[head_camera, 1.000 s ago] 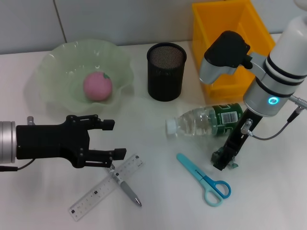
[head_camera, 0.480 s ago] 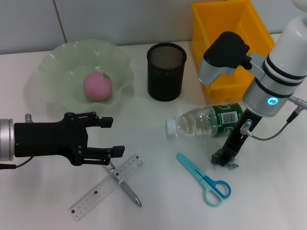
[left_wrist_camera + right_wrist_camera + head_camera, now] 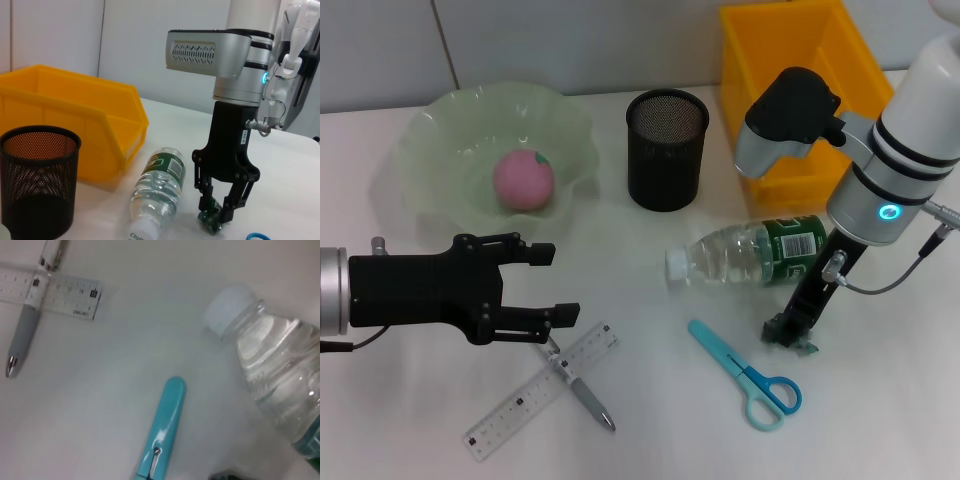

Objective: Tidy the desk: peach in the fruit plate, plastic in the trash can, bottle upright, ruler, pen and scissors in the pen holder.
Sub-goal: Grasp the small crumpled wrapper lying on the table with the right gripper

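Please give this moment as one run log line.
right gripper: closing on plastic | left gripper: open, near pen | peach: in fruit plate | bottle: lying

At center right of the frame, the right gripper (image 3: pixel 219 216) points down, its jaws closing on a small green scrap (image 3: pixel 210 221) at the bench. Left of it lies the bottle (image 3: pixel 155 192), then the mesh pen holder (image 3: pixel 37 182); the yellow bin (image 3: pixel 75 122) is behind the gripper.

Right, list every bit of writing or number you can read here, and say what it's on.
Ruler: "12 13 14" among its scale numbers; the small print beneath is too blurred to read.
Bottle: white print on the green label, too small to read.
Plastic scrap in the right gripper: no readable print.
Scissors, pen: none visible.
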Robot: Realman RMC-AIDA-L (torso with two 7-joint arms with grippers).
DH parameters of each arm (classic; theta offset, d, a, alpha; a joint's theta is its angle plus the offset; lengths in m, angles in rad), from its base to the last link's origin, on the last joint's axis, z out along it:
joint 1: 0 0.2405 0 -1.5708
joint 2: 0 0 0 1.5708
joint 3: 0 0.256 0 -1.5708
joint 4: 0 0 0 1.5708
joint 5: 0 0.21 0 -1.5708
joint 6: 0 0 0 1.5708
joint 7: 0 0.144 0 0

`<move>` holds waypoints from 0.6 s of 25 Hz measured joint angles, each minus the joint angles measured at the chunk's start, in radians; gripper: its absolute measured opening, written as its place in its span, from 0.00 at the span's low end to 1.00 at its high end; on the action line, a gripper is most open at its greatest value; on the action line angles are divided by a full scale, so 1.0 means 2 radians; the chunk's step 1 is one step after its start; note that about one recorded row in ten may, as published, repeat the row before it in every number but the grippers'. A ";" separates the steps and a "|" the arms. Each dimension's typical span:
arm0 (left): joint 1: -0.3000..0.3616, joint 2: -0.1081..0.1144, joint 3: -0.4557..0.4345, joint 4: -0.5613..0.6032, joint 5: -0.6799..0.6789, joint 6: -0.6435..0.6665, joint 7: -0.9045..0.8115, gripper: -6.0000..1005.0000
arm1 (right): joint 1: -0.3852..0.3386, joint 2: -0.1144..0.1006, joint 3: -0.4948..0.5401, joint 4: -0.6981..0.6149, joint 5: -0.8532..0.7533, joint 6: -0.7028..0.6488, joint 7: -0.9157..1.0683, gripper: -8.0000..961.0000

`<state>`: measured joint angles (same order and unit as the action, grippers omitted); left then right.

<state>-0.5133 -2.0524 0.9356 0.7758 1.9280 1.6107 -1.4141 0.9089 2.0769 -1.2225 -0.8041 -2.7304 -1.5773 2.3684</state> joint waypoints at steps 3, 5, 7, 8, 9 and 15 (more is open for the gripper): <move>0.001 -0.001 0.000 0.003 0.000 0.000 0.000 0.84 | -0.001 0.000 0.000 -0.001 0.000 -0.002 0.000 0.36; 0.001 -0.001 0.000 0.003 0.000 0.000 0.000 0.84 | -0.001 0.000 0.000 -0.001 0.000 -0.004 0.000 0.34; 0.002 -0.001 -0.002 0.003 0.000 0.002 0.000 0.84 | -0.001 0.000 0.002 -0.004 0.000 -0.010 0.000 0.33; 0.003 -0.001 -0.003 0.003 0.000 0.003 0.000 0.84 | -0.001 0.000 0.002 -0.004 0.000 -0.010 0.000 0.28; 0.003 -0.001 -0.004 0.003 0.000 0.004 0.000 0.84 | -0.001 0.000 0.003 -0.005 0.002 -0.012 0.000 0.23; 0.004 -0.002 -0.006 0.004 0.000 0.005 0.000 0.84 | -0.006 0.000 0.002 -0.017 0.006 -0.022 -0.001 0.08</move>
<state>-0.5049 -2.0555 0.9243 0.7839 1.9281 1.6199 -1.4136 0.8978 2.0770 -1.2195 -0.8374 -2.7175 -1.6214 2.3655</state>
